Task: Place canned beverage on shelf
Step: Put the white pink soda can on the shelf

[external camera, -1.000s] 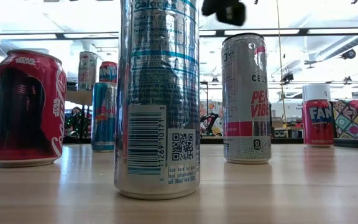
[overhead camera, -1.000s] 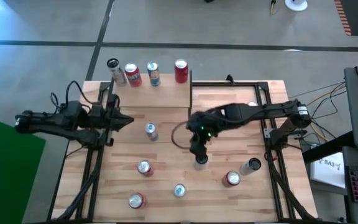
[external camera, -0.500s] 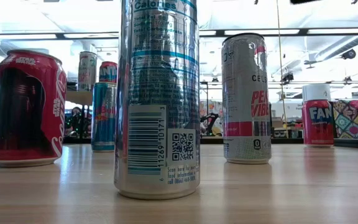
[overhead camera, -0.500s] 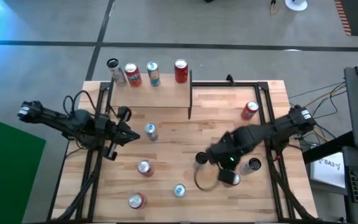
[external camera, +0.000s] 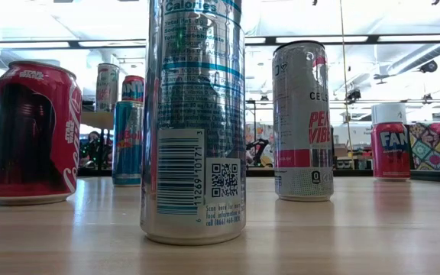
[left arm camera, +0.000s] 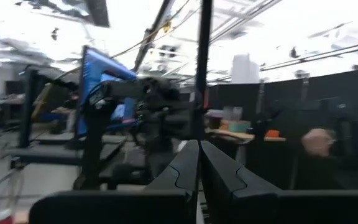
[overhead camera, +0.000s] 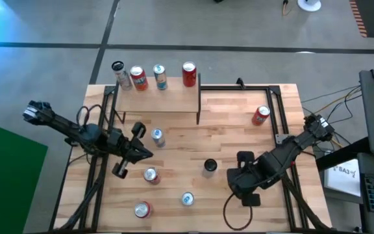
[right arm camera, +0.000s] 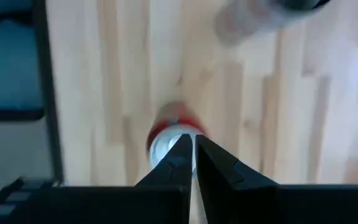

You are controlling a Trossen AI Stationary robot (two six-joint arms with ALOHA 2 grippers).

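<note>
Right gripper (right arm camera: 193, 160) pinched fully closed, holding nothing, hanging directly over a red can (right arm camera: 174, 132) near the table's (overhead camera: 239, 117) front right corner. Same gripper in the high view (overhead camera: 244, 188) hides that can entirely. Left gripper (overhead camera: 123, 164) also closed and empty, parked by the left edge, close to a can (overhead camera: 150, 174) standing upright there.

Shelf (overhead camera: 158, 99) along the back edge, left half, already carrying four cans (overhead camera: 160, 77) on its far rim. Remaining cans loose on the table: one just in front of the shelf (overhead camera: 157, 136), a dark-topped one (overhead camera: 210, 166) mid-table, two near the front edge (overhead camera: 187, 199), one by the right edge (overhead camera: 260, 115).

Risks:
- Descending with closed fingers onto the red can's top: likely to tip it or shove it toward the front right corner. Need to open first.
- Dark-topped can close by; wide approach could clip it.
- Shelf already crowded at the back; setting another down carelessly could knock one off the far rim.
- Left arm near its neighbouring can; a swing could topple it.
</note>
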